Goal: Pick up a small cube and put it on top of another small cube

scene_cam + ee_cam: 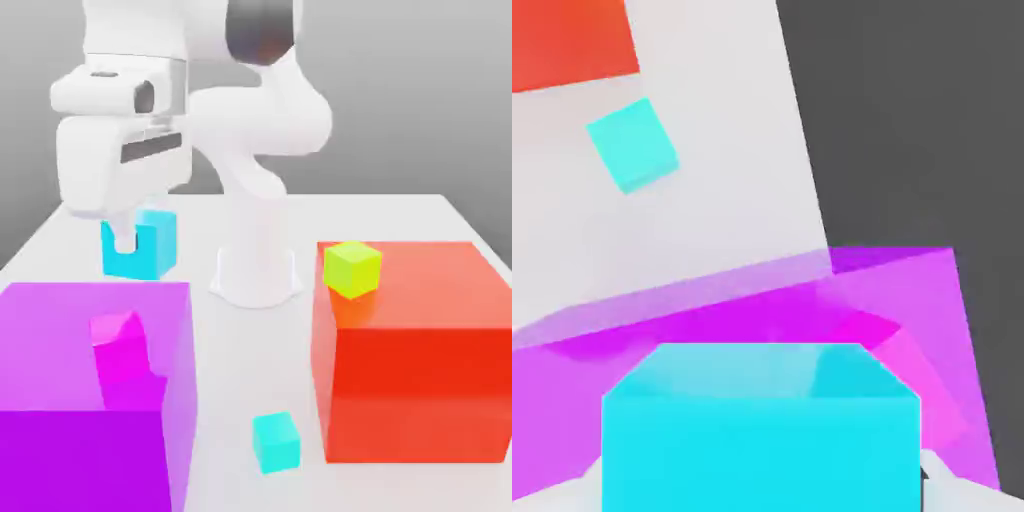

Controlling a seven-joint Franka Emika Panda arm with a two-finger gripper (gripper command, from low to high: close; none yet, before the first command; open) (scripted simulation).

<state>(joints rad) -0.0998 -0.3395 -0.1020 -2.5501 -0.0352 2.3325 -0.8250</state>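
Two cyan cubes matter: my hand (124, 240) is clenched on one cyan cube (140, 245), lifted above the surface (400, 215); the other cyan cube (276, 441) sits toward the exterior view's right, nearer the camera.

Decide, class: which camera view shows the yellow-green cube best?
The exterior view. There the yellow-green cube sits in full on top of the red block, near its left edge. The hand view catches just a corner of the red block, with no yellow-green cube on that part.
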